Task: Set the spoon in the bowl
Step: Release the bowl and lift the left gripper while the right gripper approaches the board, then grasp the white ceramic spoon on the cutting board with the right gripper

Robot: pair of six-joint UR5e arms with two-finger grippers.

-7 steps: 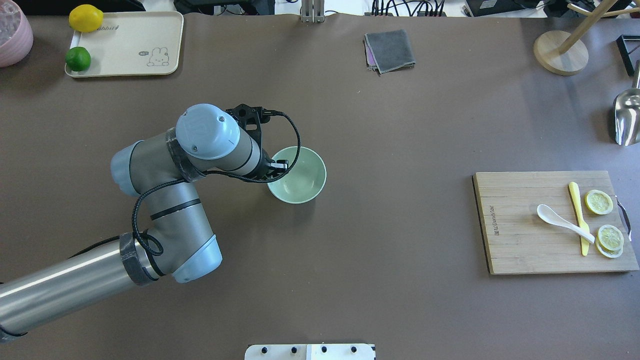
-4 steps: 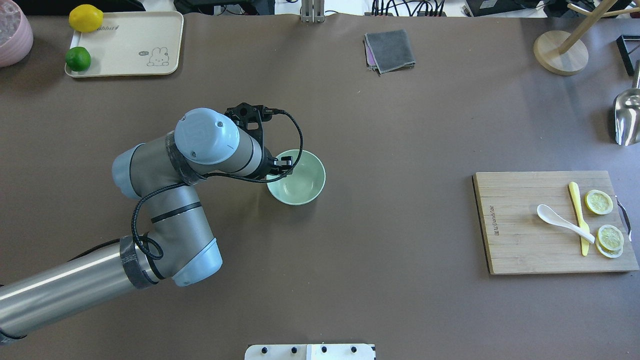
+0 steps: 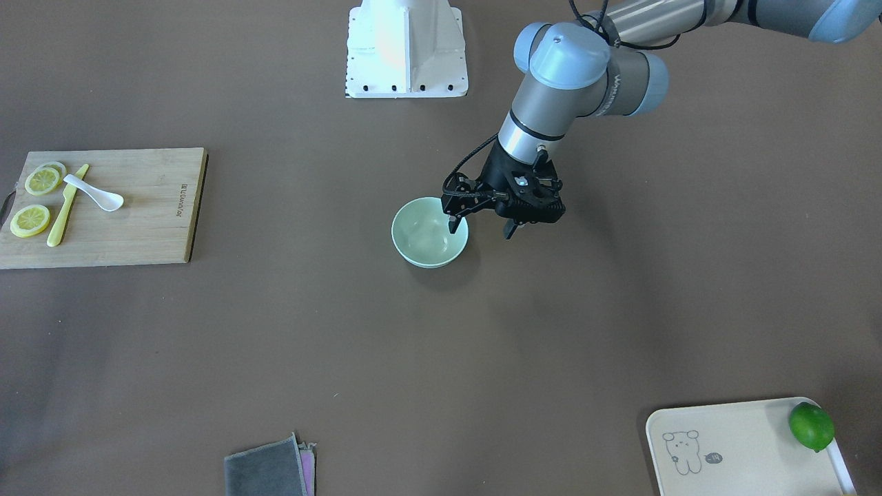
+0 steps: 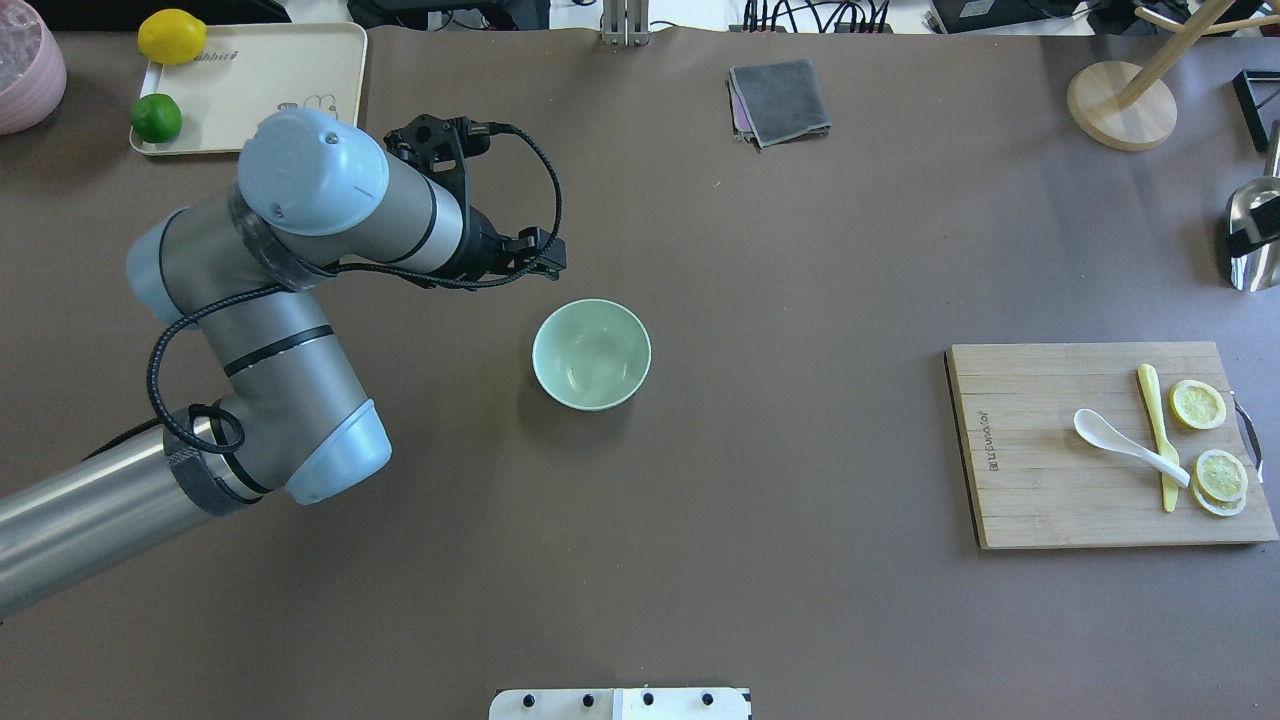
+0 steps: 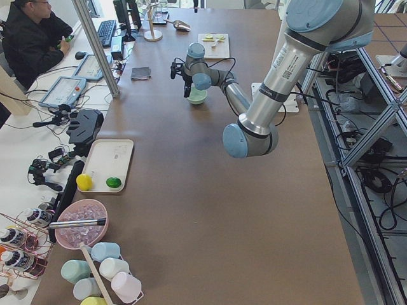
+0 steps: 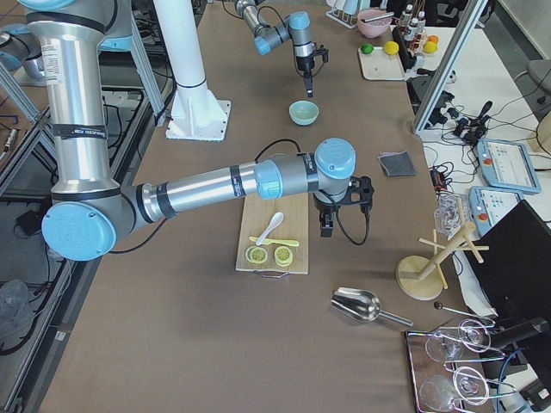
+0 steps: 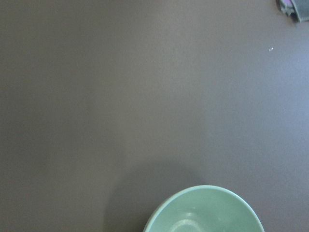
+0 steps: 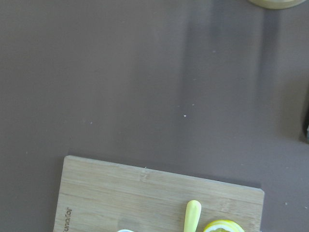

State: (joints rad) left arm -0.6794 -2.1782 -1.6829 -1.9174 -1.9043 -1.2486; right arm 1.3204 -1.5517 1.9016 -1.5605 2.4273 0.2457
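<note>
Brown table (image 4: 800, 250); spoon (image 4: 1098, 428) outside bowl (image 4: 592, 354)
Spoon lies on the cutting board (image 4: 1030, 480) across the knife (image 4: 1155, 420), well apart from the bowl; left gripper (image 3: 480, 233) hangs beside the bowl, fingers (image 3: 452, 224) spread, empty; right gripper (image 6: 330, 225) near the board, empty, cannot tell whether it is open

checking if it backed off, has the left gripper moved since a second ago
Yes. In the overhead view the left gripper has left the bowl rim and moved away, toward the tray.

Brown table (image 4: 800, 250): bowl (image 4: 591, 354); cutting board (image 4: 1040, 470); tray (image 4: 250, 70); cloth (image 4: 780, 100)
</note>
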